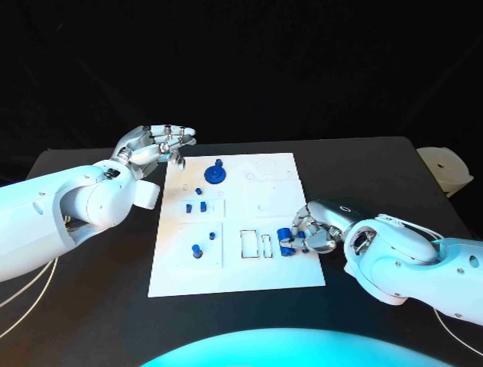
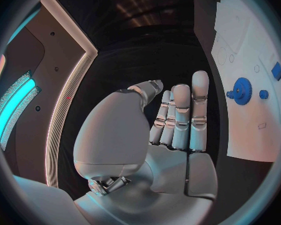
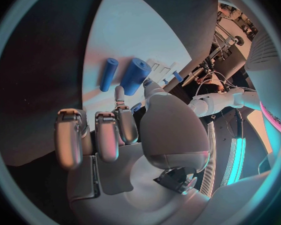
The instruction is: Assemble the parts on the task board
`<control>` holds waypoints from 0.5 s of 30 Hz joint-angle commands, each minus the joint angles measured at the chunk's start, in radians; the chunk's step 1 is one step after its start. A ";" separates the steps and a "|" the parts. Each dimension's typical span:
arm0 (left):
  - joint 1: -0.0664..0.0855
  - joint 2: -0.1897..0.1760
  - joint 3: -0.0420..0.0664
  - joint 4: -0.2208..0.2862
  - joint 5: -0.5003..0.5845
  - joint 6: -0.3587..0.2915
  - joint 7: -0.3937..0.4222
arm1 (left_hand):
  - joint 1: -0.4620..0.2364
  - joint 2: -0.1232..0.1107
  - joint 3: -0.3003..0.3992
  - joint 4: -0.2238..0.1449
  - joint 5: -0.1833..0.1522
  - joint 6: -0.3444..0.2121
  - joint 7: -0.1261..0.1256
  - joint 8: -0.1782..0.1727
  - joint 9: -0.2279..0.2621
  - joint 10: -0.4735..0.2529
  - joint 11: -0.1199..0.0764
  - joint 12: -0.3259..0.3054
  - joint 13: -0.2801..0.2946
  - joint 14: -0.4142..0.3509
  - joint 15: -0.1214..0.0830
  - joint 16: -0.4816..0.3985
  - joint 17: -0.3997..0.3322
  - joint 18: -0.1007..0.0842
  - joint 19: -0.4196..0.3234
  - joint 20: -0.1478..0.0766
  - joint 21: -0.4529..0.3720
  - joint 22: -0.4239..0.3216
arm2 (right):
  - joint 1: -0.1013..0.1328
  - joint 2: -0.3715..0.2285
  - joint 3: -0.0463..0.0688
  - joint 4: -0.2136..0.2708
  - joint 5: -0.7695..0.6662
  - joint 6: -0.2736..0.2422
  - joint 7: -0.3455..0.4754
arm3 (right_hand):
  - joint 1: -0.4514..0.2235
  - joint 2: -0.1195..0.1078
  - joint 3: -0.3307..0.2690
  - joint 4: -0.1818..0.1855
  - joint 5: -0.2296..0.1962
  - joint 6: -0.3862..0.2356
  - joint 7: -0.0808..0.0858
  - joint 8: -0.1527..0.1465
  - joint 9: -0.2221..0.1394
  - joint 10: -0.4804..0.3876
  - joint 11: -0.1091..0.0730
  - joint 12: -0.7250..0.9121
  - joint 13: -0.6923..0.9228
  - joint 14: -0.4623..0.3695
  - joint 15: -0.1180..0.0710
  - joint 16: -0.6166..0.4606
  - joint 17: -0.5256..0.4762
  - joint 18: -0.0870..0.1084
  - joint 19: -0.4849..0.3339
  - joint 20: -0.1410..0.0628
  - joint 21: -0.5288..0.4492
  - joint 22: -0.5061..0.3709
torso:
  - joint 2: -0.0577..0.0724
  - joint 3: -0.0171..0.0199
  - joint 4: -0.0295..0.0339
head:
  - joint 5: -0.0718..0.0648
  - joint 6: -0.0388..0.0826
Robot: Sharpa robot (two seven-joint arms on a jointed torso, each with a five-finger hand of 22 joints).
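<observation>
Right hand [image 1: 313,229]: at the task board's [image 1: 286,275] right edge, fingers curled beside two blue cylinders [image 3: 133,76], grasp unclear.
Left hand [image 1: 159,144]: empty, fingers loosely extended, near the far-left corner.
Advice: close squarely on one cylinder, then lift straight.

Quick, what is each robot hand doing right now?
Left hand: open, holding nothing, fingers straight.
Right hand: cannot be told; its fingers are at the blue cylinders.
</observation>
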 commanded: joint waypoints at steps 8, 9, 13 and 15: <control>-0.001 0.000 0.001 0.004 0.003 0.020 0.000 | -0.012 -0.003 0.005 0.000 0.004 -0.008 -0.001 0.005 0.001 -0.011 0.000 0.004 0.002 -0.006 0.004 0.000 -0.001 0.013 -0.006 0.001 -0.006 -0.001 | -0.018 0.034 0.000 -0.022 -0.068 0.047 -0.036 | -0.036 0.015 -0.068 0.000 -0.033 -0.007 -0.004 0.012 0.007 0.003 -0.002 -0.006 0.046 0.080 -0.006 0.007 0.124 -0.011 0.083 -0.008 0.008 0.239 | 0.000 0.0003 0.0002 | -0.004 -0.001; -0.001 0.000 0.001 0.004 0.003 0.020 0.000 | -0.012 -0.003 0.005 0.000 0.004 -0.008 -0.001 0.005 0.001 -0.011 0.000 0.004 0.002 -0.006 0.004 0.000 -0.001 0.013 -0.006 0.001 -0.006 -0.001 | -0.020 0.037 0.000 -0.024 -0.070 0.049 -0.037 | -0.036 0.015 -0.068 0.000 -0.033 -0.007 -0.004 0.012 0.007 0.003 -0.002 -0.006 0.045 0.080 -0.006 0.007 0.124 -0.011 0.083 -0.008 0.008 0.239 | 0.000 0.0002 0.0004 | -0.003 -0.001; -0.001 -0.002 0.001 0.004 0.002 0.022 -0.001 | -0.012 -0.003 0.005 0.000 0.004 -0.008 -0.001 0.005 0.001 -0.011 0.000 0.004 0.002 -0.006 0.004 0.000 -0.001 0.013 -0.006 0.001 -0.006 -0.001 | -0.026 0.043 0.000 -0.031 -0.081 0.053 -0.039 | -0.017 0.022 -0.078 -0.003 -0.026 -0.008 -0.005 0.014 0.009 0.004 -0.002 -0.005 0.049 0.080 -0.006 0.008 0.126 -0.012 0.084 -0.008 0.011 0.239 | 0.000 0.0009 0.0000 | -0.001 -0.004; -0.001 -0.002 0.001 0.004 0.002 0.023 -0.002 | -0.014 -0.003 0.005 0.001 0.004 -0.008 -0.001 0.005 0.001 -0.012 0.000 0.004 0.002 -0.007 0.004 0.000 -0.002 0.014 -0.007 0.002 -0.008 -0.004 | -0.028 0.045 0.000 -0.034 -0.085 0.058 -0.040 | -0.005 0.026 -0.084 -0.003 -0.020 -0.007 -0.005 0.016 0.010 0.005 -0.003 -0.005 0.051 0.080 -0.006 0.008 0.127 -0.012 0.084 -0.008 0.014 0.240 | 0.000 -0.0003 0.0003 | -0.002 -0.005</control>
